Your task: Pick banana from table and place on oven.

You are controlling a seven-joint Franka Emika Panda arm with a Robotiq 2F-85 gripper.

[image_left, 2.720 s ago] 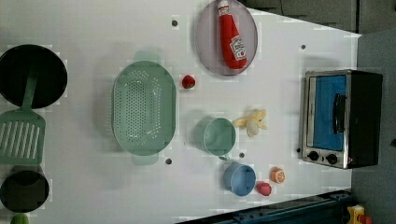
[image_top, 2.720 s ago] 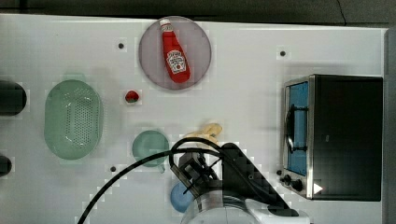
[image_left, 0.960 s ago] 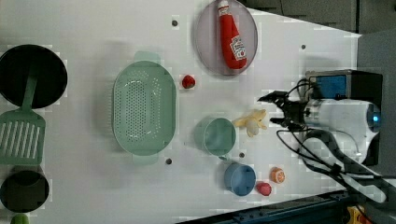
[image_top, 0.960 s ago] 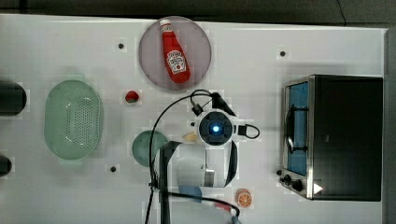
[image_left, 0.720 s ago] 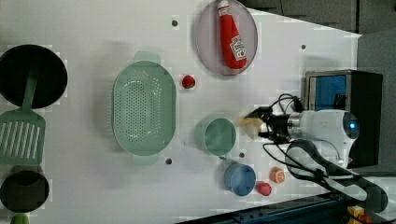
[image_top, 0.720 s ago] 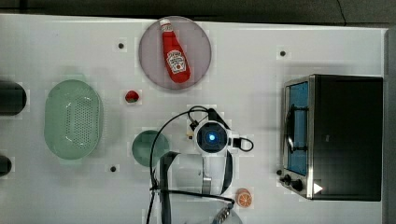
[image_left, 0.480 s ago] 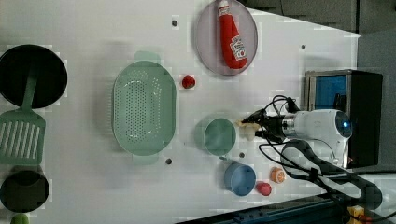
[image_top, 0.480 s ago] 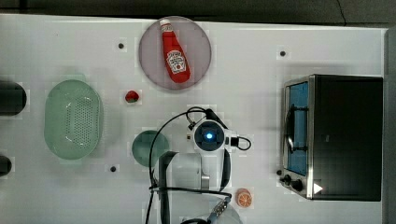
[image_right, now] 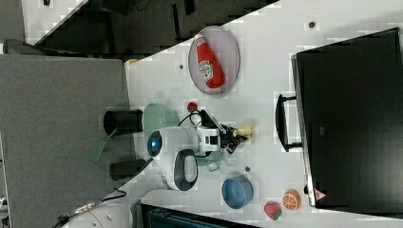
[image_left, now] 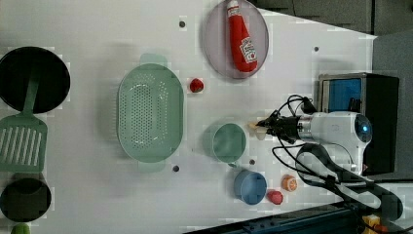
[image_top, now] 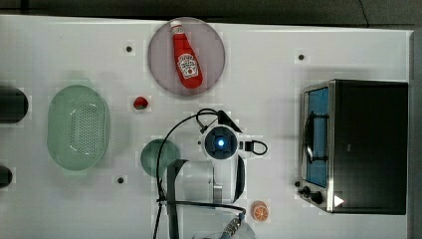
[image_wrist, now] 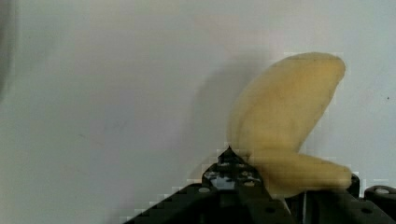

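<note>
**Operator:** Where's the banana, taking the green cup as your marker?

**Spotter:** You'll find the banana (image_left: 256, 128) on the white table (image_left: 97, 29) just beside the green cup (image_left: 227, 142), on the cup's side toward the oven (image_left: 358, 105). The oven stands well apart from the cup, at the table's edge, its black top bare.

**Operator:** And the gripper?

**Spotter:** Your gripper (image_left: 267, 125) is down at the banana, on its side away from the cup. In the wrist view the dark fingers (image_wrist: 229, 170) sit against the lower part of the pale yellow banana (image_wrist: 285, 126), one on each side, the jaws drawn in narrow around it. The fruit looks to rest on the table; I can't tell you whether the grip is firm.

**Operator:** Anything else near the cup?

**Spotter:** A blue cup (image_left: 250, 186) and an orange slice (image_left: 289, 183) lie near it, toward the table's front edge.
</note>
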